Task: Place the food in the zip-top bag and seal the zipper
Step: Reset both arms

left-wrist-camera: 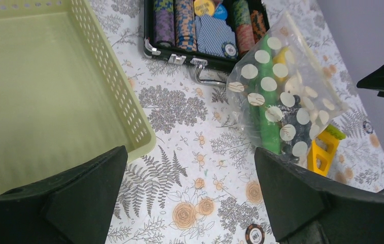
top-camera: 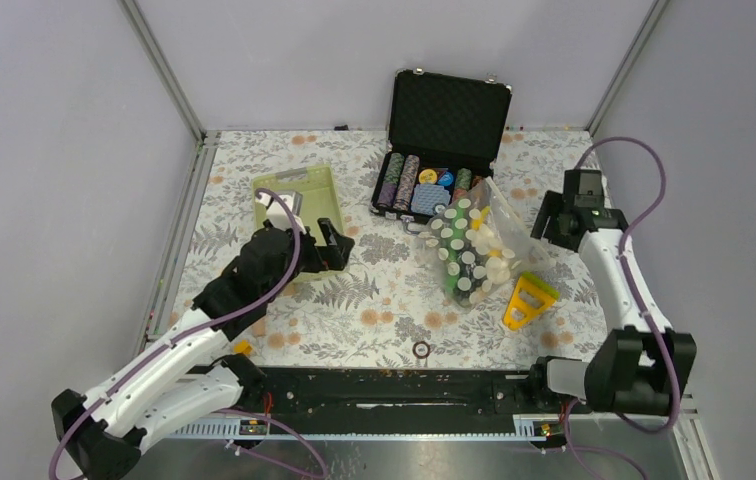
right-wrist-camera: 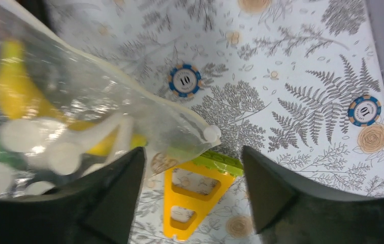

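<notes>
The zip-top bag point(top-camera: 474, 248) lies on the table right of centre, with food inside: a yellow banana point(right-wrist-camera: 12, 81), a green piece point(left-wrist-camera: 268, 132), dark grapes and white pieces. Its pale zipper point(right-wrist-camera: 129, 86) runs along the edge to a white end knob; I cannot tell whether it is pressed shut. My right gripper point(top-camera: 551, 222) is open and empty, just above the bag's right corner, also seen in the right wrist view point(right-wrist-camera: 192, 162). My left gripper point(top-camera: 339, 248) is open and empty, left of the bag by the basket, also seen in the left wrist view point(left-wrist-camera: 190, 162).
A lime-green basket point(top-camera: 294, 215) sits under my left wrist. An open black case point(top-camera: 444, 130) of poker chips stands behind the bag. A yellow triangular tool point(top-camera: 529, 300) lies against the bag's near right side. Loose chips point(top-camera: 421, 349) point(right-wrist-camera: 185, 80) lie on the floral cloth.
</notes>
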Tool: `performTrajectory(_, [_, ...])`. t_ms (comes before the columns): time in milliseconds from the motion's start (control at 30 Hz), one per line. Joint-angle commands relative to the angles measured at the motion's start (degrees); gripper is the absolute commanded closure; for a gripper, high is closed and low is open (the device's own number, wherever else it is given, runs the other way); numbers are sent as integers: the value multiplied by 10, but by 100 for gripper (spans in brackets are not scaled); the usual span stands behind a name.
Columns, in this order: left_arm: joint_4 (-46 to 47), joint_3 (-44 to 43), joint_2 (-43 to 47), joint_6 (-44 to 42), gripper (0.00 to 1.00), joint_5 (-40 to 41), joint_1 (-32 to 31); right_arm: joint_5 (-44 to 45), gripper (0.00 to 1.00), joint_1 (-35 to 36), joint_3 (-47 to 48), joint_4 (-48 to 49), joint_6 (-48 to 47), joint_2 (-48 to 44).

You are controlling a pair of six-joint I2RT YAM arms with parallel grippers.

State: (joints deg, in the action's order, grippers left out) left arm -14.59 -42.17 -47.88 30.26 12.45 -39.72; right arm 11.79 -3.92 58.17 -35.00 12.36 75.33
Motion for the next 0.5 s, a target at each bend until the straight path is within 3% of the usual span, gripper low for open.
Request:
performTrajectory(0, [-20,-6,48,8,1,33,2,2,14,-2,44,-7,-8,-93])
performTrajectory(33, [-27,-6,56,15,1,40,2,-4,3,-2,43,-7,-8,-114])
performTrajectory(67, [-33,-7,64,22,1,54,3,-9,1,-2,41,-8,-6,-135])
performTrajectory(467, [-248,-71,105,163,1,248,2,-55,0,-2,-42,-3,55,-371])
